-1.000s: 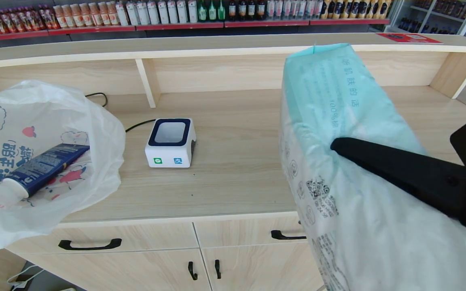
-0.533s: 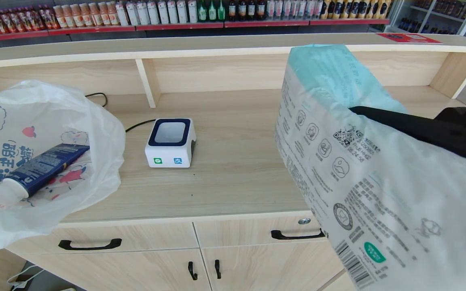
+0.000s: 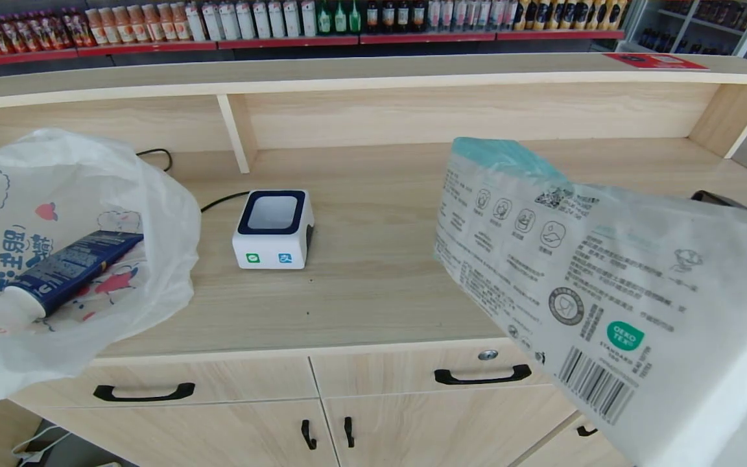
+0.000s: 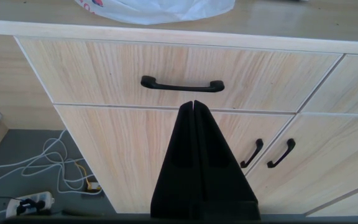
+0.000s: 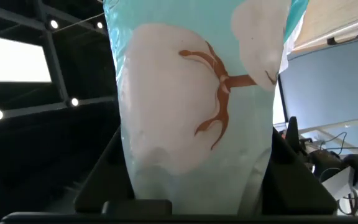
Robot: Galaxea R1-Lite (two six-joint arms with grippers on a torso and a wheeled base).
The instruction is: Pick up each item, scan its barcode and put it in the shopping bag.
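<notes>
The right gripper (image 5: pixel 192 149) is clamping one white-and-teal plastic-wrapped pack (image 3: pixel 607 292) aloft, right of one white box scanner (image 3: pixel 274 228) and one white plastic bag (image 3: pixel 88 168) holding one dark-blue tube (image 3: pixel 69 266); the left gripper (image 4: pixel 193 112) is hanging closed.

The pack (image 3: pixel 639 285) carries a barcode (image 3: pixel 594 384), pictograms and small print; the scanner (image 3: pixel 274 228) shows two square icons.

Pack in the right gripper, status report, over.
Right gripper shut on pack, held above counter right of scanner, barcode facing head camera. Left gripper shut, raised in front of counter. Bare counter between pack and scanner.
</notes>
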